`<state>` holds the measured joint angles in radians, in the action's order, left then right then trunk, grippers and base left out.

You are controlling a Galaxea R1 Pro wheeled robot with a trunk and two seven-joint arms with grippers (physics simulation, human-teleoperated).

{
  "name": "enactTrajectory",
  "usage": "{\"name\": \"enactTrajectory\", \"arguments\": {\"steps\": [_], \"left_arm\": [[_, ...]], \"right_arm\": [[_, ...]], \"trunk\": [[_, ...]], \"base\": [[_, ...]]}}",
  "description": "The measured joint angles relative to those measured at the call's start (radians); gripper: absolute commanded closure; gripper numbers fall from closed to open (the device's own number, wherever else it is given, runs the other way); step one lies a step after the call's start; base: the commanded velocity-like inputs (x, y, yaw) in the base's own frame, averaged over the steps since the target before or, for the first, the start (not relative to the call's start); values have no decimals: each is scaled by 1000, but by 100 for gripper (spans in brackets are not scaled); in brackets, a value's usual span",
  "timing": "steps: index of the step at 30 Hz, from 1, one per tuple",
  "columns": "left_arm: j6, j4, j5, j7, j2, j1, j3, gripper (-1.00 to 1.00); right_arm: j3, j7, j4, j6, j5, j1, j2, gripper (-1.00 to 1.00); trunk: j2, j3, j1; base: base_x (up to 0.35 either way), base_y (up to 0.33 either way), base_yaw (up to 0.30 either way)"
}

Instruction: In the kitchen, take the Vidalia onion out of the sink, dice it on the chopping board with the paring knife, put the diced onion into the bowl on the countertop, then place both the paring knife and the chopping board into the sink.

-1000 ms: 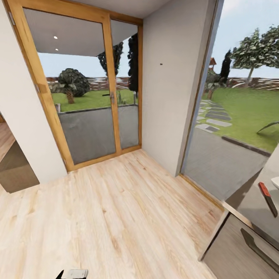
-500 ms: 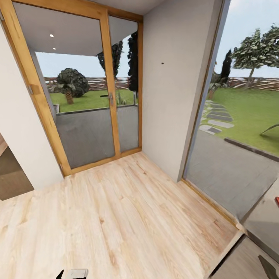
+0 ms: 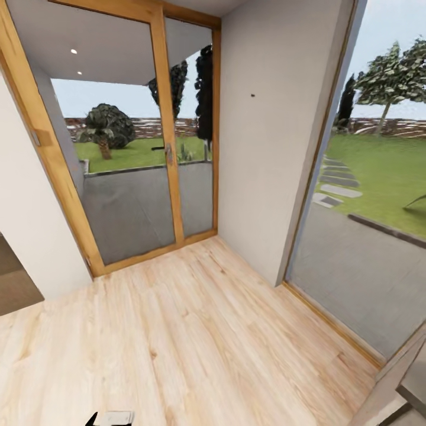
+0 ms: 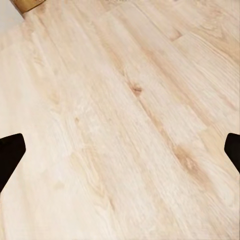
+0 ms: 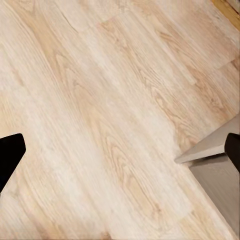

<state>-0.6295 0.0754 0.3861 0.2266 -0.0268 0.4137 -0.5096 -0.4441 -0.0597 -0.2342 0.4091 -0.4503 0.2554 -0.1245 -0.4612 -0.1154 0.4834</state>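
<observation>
- The left claw (image 4: 120, 150) and right claw (image 5: 120, 150) are both spread wide, holding nothing, over the wood floor (image 3: 195, 331).
- No onion or sink here; I think the robot should turn toward the tabletop corner (image 3: 408, 378).

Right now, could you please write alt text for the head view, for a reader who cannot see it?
A pale wood floor runs to a wood-framed glass door and a grey wall, with a lawn and trees outside. A corner of a grey cabinet enters at the lower right, and a small piece of the robot shows at the bottom edge.
</observation>
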Motion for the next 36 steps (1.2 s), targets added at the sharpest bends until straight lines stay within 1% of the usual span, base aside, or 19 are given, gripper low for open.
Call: {"name": "enactTrajectory", "arguments": {"steps": [36], "left_arm": [[1,0,0,0,0,0,0,-100]], "right_arm": [[0,1,0,0,1,0,0,-100]], "trunk": [[0,0,0]], "base": [[321,1,0]]}}
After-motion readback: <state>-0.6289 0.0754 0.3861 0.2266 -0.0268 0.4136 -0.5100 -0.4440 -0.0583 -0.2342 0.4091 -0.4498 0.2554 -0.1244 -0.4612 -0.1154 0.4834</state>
